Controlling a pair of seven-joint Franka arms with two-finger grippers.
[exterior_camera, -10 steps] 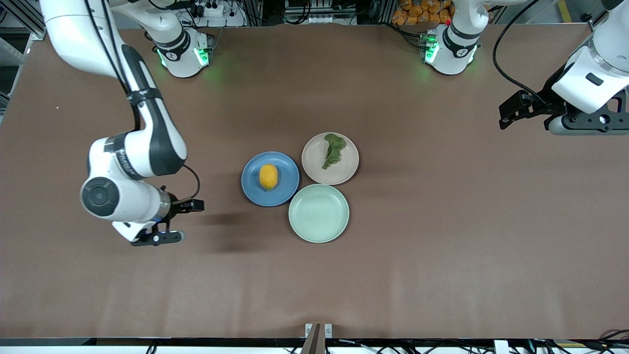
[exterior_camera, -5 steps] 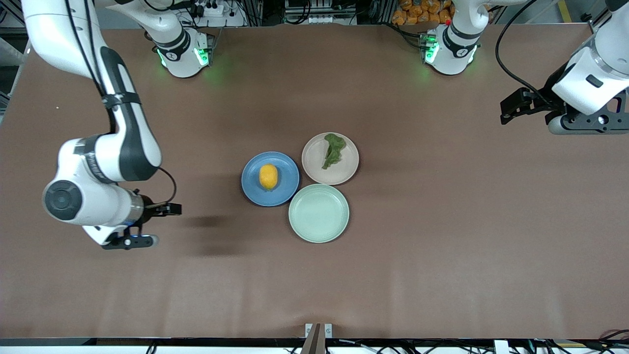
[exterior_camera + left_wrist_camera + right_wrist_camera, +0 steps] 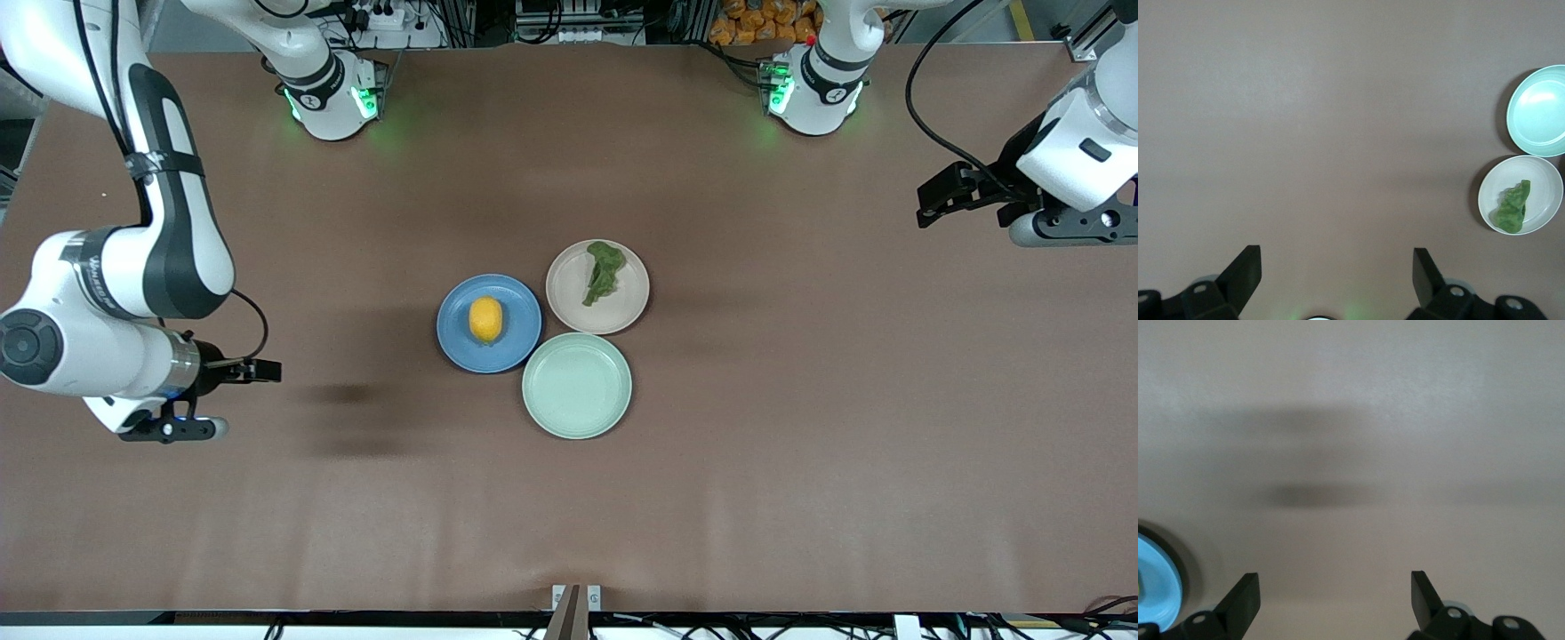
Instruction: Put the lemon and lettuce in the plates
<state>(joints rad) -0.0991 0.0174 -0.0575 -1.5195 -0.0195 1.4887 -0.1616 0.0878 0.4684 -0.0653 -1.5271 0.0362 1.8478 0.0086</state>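
Observation:
The yellow lemon [image 3: 485, 319] lies in the blue plate [image 3: 513, 347] near the table's middle. Beside it, toward the left arm's end, the green ruffled lettuce [image 3: 603, 271] lies in the pale beige plate [image 3: 622, 307]. My right gripper [image 3: 260, 371] hangs open and holds nothing, over bare table toward the right arm's end, well apart from the blue plate [image 3: 1155, 587]. My left gripper [image 3: 935, 200] is open with nothing in it too, over the left arm's end of the table. In the left wrist view the lettuce [image 3: 1513, 207] and the beige plate [image 3: 1546, 175] show far off from the left gripper [image 3: 1337, 267]. The right gripper [image 3: 1335, 590] has only tabletop under it.
An empty mint-green plate [image 3: 577, 385] touches both other plates and sits nearer the front camera; it also shows as the mint-green plate [image 3: 1538, 110] in the left wrist view. The two arm bases [image 3: 331, 98] [image 3: 813, 89] stand along the table's back edge.
The right arm has drawn back from the blue plate toward its own end of the table. The left gripper has shifted slightly toward its end. Lemon, lettuce and plates have not moved.

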